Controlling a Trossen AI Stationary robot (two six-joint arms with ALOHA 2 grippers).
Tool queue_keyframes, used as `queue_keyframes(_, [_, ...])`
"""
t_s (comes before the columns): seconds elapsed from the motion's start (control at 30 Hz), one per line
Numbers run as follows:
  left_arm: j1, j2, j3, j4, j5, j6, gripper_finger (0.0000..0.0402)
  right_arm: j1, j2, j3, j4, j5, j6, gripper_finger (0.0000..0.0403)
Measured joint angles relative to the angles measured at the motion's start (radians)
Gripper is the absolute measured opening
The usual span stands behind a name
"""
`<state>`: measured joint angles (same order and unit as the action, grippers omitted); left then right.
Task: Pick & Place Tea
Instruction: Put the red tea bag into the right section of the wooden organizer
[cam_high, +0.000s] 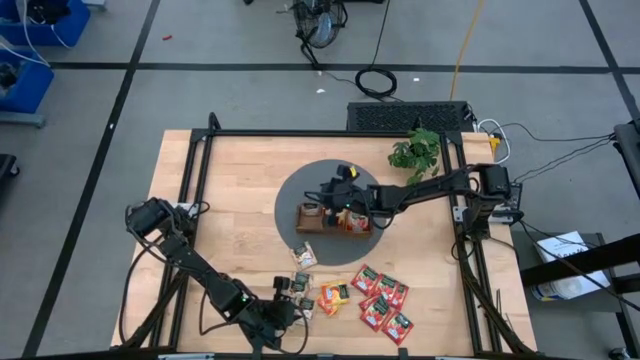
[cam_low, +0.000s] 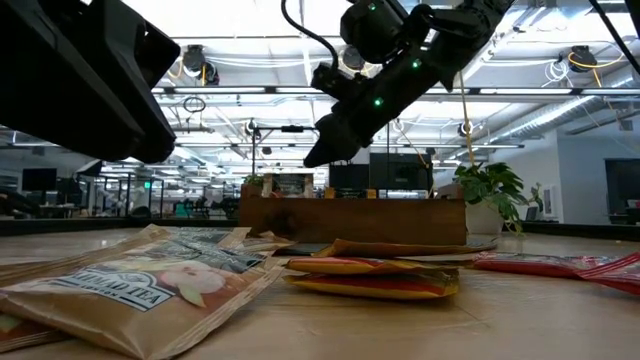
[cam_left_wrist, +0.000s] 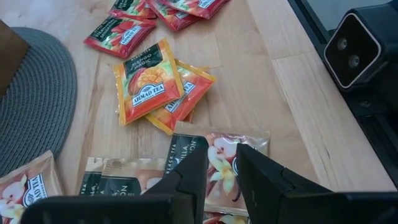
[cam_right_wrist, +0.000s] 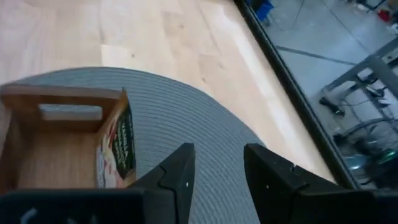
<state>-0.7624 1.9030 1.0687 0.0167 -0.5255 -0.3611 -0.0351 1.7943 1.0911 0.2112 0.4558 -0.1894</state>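
The tea lies as flat packets near the table's front edge: red ones (cam_high: 383, 300), orange ones (cam_left_wrist: 149, 81) and pale ones (cam_left_wrist: 217, 155). My left gripper (cam_left_wrist: 222, 152) hovers open just above a pale packet, clear of it in the low view. My right gripper (cam_right_wrist: 219, 152) stands open over the wooden tray (cam_high: 330, 218), which sits on a round grey mat (cam_right_wrist: 205, 130). A pale packet (cam_right_wrist: 121, 149) stands on edge in a tray compartment, against its wall. One more pale packet (cam_high: 303, 257) lies at the mat's near edge.
A green plant (cam_high: 415, 150) stands at the mat's far right. A black frame rail (cam_high: 200, 190) runs round the wooden table. A camera housing (cam_left_wrist: 351, 50) sits on the front rail beside my left gripper. Bare wood lies left of the mat.
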Motion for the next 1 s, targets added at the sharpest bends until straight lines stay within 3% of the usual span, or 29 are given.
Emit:
queue_keyframes(0.1, [0.0, 0.0, 0.0, -0.012, 0.0, 0.0, 0.0093, 0.047, -0.048, 0.0, -0.014, 0.065, -0.021, 0.0124])
queue_keyframes(0.23, [0.0, 0.0, 0.001, -0.026, 0.0, -0.001, 0.0093, 0.177, -0.164, -0.002, -0.103, 0.074, -0.04, 0.0105])
queue_keyframes(0.4, [0.0, 0.0, 0.001, -0.043, 0.0, -0.001, 0.0093, 0.446, -0.352, -0.086, -0.12, 0.07, -0.064, 0.005])
queue_keyframes(0.5, [-0.001, 0.0, 0.001, -0.089, 0.011, -0.033, 0.0093, 0.637, -0.447, -0.212, -0.016, 0.094, -0.062, 0.0011])
queue_keyframes(0.67, [0.005, 0.0, 0.001, -0.117, 0.01, -0.062, 0.0093, 0.902, -0.539, -0.396, 0.258, 0.473, -0.061, 0.0003])
queue_keyframes(0.73, [0.022, 0.0, 0.001, -0.091, 0.014, -0.048, 0.0093, 0.947, -0.544, -0.478, 0.293, 0.541, -0.058, 0.0001])
queue_keyframes(0.87, [0.069, 0.0, 0.001, -0.06, 0.049, 0.082, 0.0093, 0.957, -0.535, -0.659, 0.453, 0.539, 0.005, 0.0002])
queue_keyframes(0.93, [0.1, 0.0, 0.01, -0.025, 0.05, 0.216, 0.0093, 0.925, -0.533, -0.724, 0.573, 0.536, -0.004, 0.0001])
queue_keyframes(1.0, [0.137, 0.0, 0.02, 0.088, 0.012, 0.396, 0.0093, 0.895, -0.534, -0.764, 0.717, 0.458, -0.002, 0.0002])
